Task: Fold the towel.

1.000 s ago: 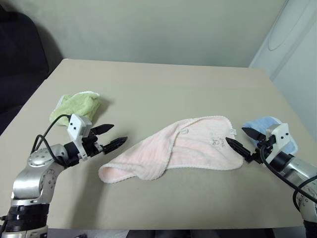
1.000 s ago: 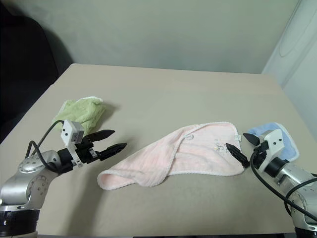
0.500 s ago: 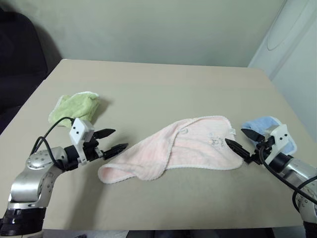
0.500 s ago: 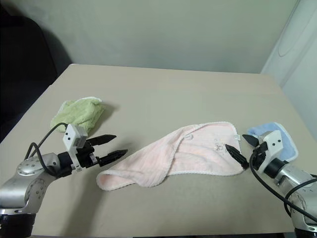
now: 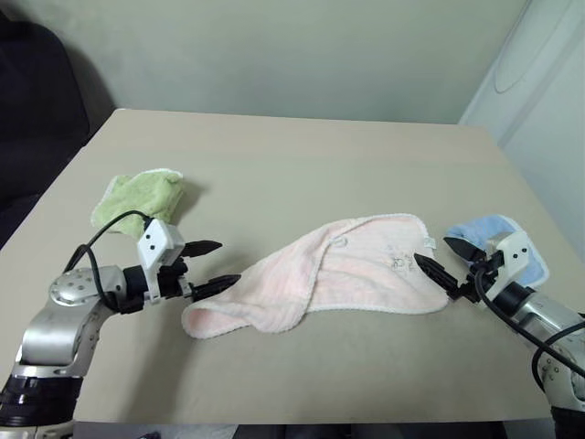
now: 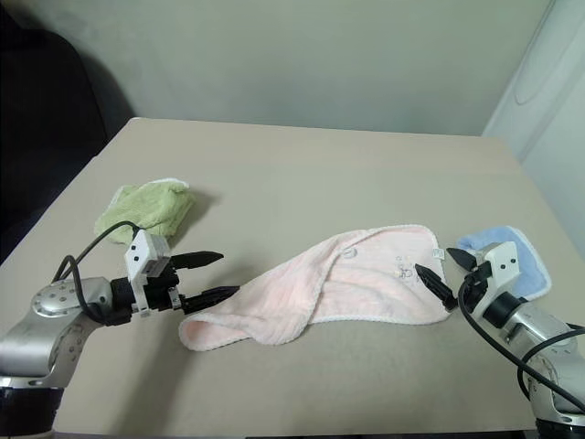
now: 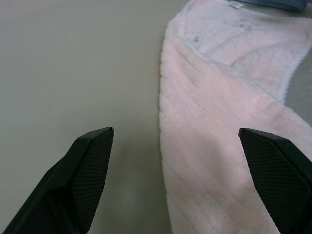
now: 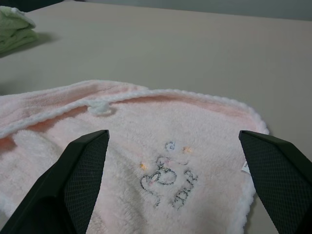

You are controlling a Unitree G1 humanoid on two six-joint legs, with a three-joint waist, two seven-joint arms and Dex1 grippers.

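A pale pink terry towel (image 5: 338,279) lies rumpled near the middle of the tan surface (image 5: 302,174), its near-left end rolled over on itself and its embroidered, white-trimmed corner spread flat toward four o'clock. The robot's left gripper (image 5: 212,267) hovers at the towel's eight o'clock end, black fingers spread wide, the lower tip just beside the rolled edge; whether it touches the cloth cannot be told. The right gripper (image 5: 441,262) waits at the opposite end, also spread wide, one fingertip close over the trimmed corner near the small tag. Neither holds anything. In the right wrist view, the embroidery (image 8: 165,180) sits squarely between that gripper's two fingers, and the left wrist view has the towel's long edge running between its pair.

A small light green cloth (image 5: 139,197) is bunched at ten o'clock on the surface, well apart from the towel, and a light blue cloth (image 5: 489,230) lies just behind the right gripper at three o'clock.

By the look of it, this is the approach before the first grasp: no fold has been made on purpose, and the cloth is not yet laid flat. The next move appears to call for each gripper to sink to its own end and pinch a single layer, the left taking care with the doubled roll, which could be picked up whole.
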